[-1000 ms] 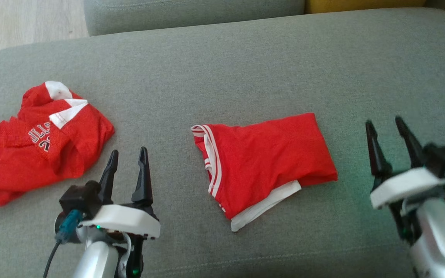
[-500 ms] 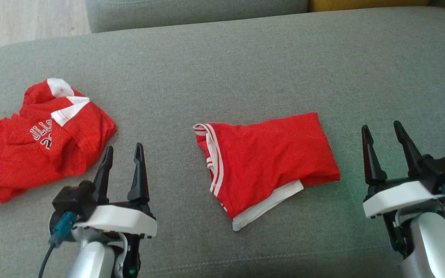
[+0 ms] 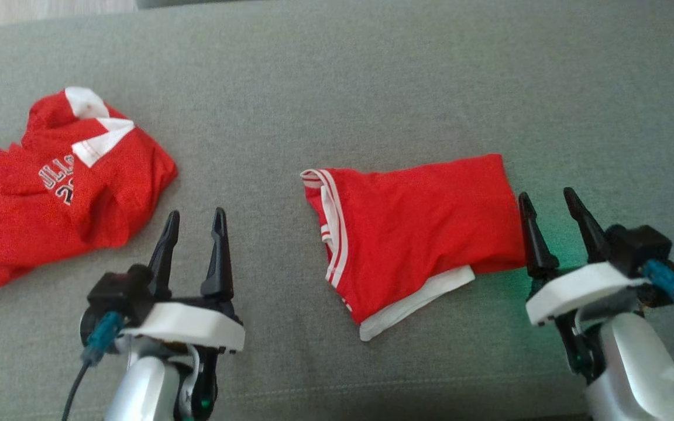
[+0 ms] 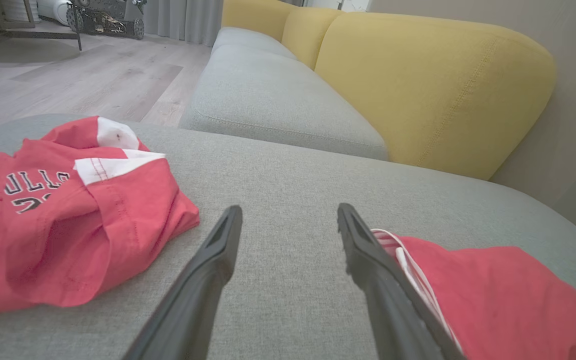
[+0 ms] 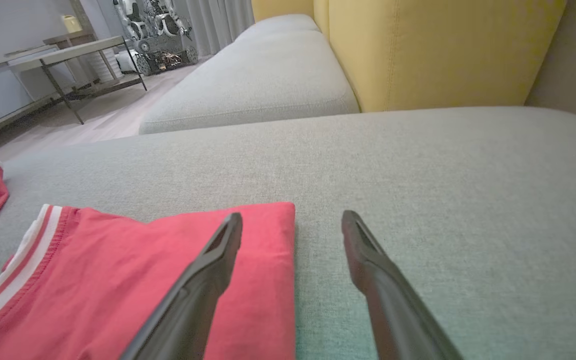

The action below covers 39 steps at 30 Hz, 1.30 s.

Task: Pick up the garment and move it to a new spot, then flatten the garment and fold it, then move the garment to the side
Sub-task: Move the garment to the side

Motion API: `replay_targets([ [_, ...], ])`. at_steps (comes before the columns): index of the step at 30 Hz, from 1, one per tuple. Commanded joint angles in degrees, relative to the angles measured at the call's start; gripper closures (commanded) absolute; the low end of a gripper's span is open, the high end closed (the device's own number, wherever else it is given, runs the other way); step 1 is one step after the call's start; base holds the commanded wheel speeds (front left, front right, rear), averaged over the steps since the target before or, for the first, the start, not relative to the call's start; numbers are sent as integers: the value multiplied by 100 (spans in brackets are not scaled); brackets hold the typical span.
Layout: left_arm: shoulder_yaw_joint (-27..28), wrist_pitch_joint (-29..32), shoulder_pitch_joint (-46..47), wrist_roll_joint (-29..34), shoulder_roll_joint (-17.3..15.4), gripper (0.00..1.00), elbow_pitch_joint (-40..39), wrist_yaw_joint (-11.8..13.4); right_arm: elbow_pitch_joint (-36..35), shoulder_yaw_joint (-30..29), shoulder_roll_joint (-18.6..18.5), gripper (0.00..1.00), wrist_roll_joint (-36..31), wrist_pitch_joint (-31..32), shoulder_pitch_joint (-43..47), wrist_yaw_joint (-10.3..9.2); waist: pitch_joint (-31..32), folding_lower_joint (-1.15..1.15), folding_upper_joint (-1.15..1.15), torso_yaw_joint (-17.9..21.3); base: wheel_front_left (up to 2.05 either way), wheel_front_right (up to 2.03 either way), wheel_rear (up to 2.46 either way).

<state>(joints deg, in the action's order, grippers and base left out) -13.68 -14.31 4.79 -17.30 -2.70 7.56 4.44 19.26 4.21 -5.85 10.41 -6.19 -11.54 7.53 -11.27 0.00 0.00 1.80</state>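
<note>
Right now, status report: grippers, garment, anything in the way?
Left gripper open, empty. Right gripper open, at right edge of folded red garment. Red jersey crumpled to the left, apart.

The folded garment is plain red, with white stripes along its left edge and a white layer at its near edge. The crumpled jersey at the left is red with white panels and dark, white-outlined lettering. The cushion is grey-green and the backrest mustard yellow. The left gripper and right gripper are black on white housings.
</note>
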Motion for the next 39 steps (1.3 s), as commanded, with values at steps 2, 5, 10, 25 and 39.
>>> replay_targets([
  [2, 155, -69, 349, 55, -18, 0, -177, -54, 109, 141, 50, 0, 196, 106, -368, -4, -202, 0, 0, -103, 0, 0, 0],
  [5, 134, -69, 426, 73, -18, 0, -168, -71, 458, 151, 93, 0, 361, 230, -535, -4, -313, 0, 0, -169, 0, 0, 0],
  [10, 141, -69, 500, 89, -18, 0, -153, -85, 869, 255, 143, 0, 608, 380, -705, -4, -407, 0, 0, -237, 0, 0, 0],
  [25, 233, -69, 554, 155, -18, 0, -184, -99, 1059, 1135, -514, 100, -532, -261, -1384, -4, -338, 0, 0, 42, 0, 0, 0],
  [39, 156, -69, 1054, 352, -18, 0, -394, -251, 889, 1840, -2337, 100, -401, 441, -2878, -4, -893, 0, 0, 655, 0, 0, 0],
])
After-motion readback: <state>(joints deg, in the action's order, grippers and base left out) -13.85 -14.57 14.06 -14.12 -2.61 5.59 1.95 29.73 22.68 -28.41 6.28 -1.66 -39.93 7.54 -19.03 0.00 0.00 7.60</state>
